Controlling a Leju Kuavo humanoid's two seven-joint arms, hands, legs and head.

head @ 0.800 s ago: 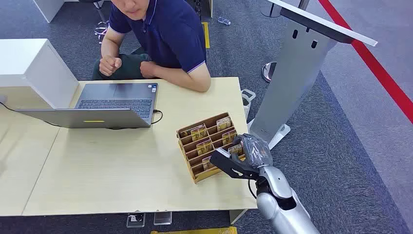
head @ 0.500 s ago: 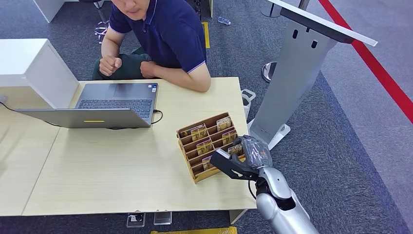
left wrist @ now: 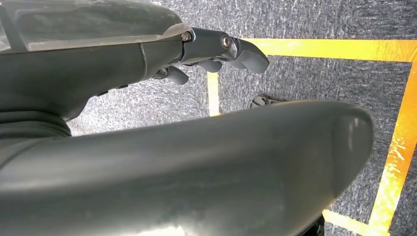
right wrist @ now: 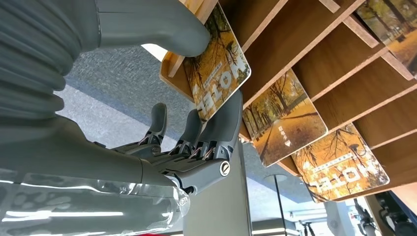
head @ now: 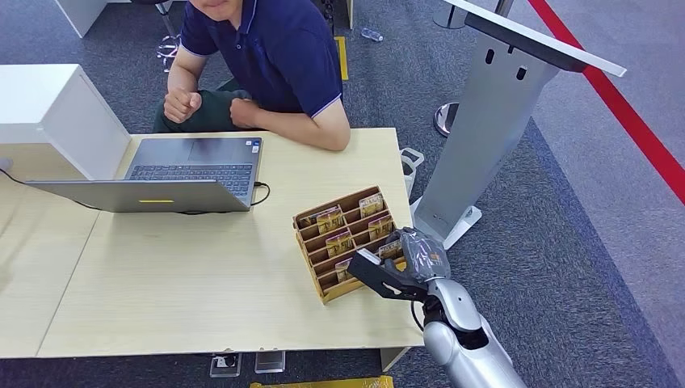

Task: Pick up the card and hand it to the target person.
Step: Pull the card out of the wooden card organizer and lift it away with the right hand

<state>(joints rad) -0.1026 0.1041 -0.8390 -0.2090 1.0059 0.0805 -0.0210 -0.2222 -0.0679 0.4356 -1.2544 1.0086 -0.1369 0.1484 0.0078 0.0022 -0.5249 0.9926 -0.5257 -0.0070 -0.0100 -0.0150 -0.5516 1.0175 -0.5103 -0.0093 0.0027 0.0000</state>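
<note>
A wooden tiered card rack (head: 321, 239) stands near the table's right front corner, with several autumn-print cards in its slots. My right hand (head: 401, 266) reaches into its lowest row from the right. In the right wrist view the thumb (right wrist: 162, 27) lies on one face of a "MOTEL" card (right wrist: 219, 69) and a dark finger (right wrist: 223, 125) presses its other face, so the card is pinched while still at the rack's edge. The seated person in a navy shirt (head: 271, 56) leans on the far table edge. My left hand (left wrist: 196, 167) hangs over the carpet, holding nothing.
An open laptop (head: 182, 174) with its cable sits at the table's left, behind it a white box (head: 48, 109). A grey slanted stand (head: 493, 121) rises just right of the table. Two more cards (right wrist: 285, 115) sit in neighbouring slots.
My right hand has edged a little left and lower, closer into the rack's front row. The person has shifted slightly.
</note>
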